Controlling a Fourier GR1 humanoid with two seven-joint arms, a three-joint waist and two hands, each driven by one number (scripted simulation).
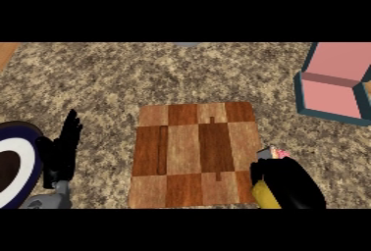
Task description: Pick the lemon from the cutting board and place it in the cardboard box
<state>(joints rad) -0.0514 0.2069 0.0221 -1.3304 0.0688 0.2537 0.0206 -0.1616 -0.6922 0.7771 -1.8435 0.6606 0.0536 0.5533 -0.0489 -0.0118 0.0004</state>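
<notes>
A wooden cutting board point(194, 152) of light and dark squares lies in the middle of the counter, its top bare. At its lower right corner my right hand point(290, 181) is curled over a yellow lemon point(264, 195), which shows only as a yellow strip at the hand's lower left. A small pink and grey bit point(279, 153) shows just above the hand. The box point(333, 88), teal outside and pink inside with its flaps open, stands at the far right. My left hand point(62, 152) rests open at the left, fingers up.
A dark blue and white plate point(22, 166) sits at the left edge, beside my left hand. The counter top point(109, 83) is speckled stone. A strip of wood point(7, 51) shows at the top left corner.
</notes>
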